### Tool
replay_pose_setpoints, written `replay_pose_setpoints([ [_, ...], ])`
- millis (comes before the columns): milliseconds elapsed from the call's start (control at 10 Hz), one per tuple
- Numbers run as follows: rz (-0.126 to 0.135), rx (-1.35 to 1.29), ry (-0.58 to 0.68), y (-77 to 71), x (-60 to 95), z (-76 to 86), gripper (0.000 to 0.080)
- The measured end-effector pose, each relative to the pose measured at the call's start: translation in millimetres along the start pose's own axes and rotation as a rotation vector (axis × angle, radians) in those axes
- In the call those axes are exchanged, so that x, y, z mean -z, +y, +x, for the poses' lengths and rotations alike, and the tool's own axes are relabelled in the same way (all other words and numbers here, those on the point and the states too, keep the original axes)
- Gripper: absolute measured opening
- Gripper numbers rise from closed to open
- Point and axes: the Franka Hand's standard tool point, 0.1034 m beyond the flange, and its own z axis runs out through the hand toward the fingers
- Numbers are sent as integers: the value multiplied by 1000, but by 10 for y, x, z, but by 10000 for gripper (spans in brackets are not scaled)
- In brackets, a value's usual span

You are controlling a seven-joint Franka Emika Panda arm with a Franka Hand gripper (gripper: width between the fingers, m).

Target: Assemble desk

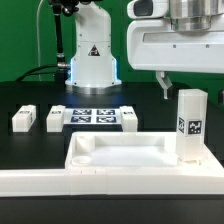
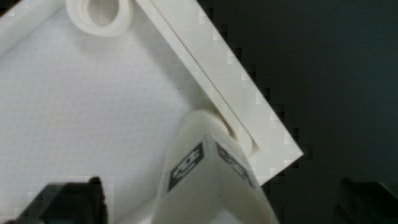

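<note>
Overall, we see a black table (image 1: 20, 95) with the arm (image 1: 92, 55) mounted at its far edge. The top (image 1: 120, 152) lies flat at the near side, rim up. The rail (image 1: 60, 183) runs along its near edge, touching or just beside it; we cannot tell which. The marker board (image 1: 93, 115) lies behind the top, well apart from it.

The gripper (image 1: 185, 86) hangs over the top's corner on the exterior view's right. In the wrist view its dark fingers (image 2: 68, 200) are spread wide and clear of everything.

One leg (image 1: 190, 125) stands upright at that corner, tag facing us, directly below the gripper (image 2: 217, 205). The wrist view shows this leg (image 2: 210, 165) against the top's rim (image 2: 222, 80); we cannot tell how deep it sits. A round socket (image 2: 98, 14) shows at another corner.

Two loose legs (image 1: 24, 119) lie on the table to the exterior view's left of the marker board.
</note>
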Motion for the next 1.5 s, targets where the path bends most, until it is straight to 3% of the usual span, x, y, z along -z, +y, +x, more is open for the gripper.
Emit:
replay_pose_setpoints([
  [100,-1,97,1,6,1,7,648],
  [200,-36,328,34,32,8,59,649],
  [300,-48,517,77,-14,-1,119,649],
  [600,-36,597,98,-59,-8,124,649],
  [700,-35,584,98,-60,-8,124,528],
  [900,-29,473,99,-53,-7,132,294],
  [1200,-18,213,108,-7,-13,163,293],
  [1400,23,-144,97,19,-17,173,293],
  [1500,66,-343,80,46,-20,181,293],
])
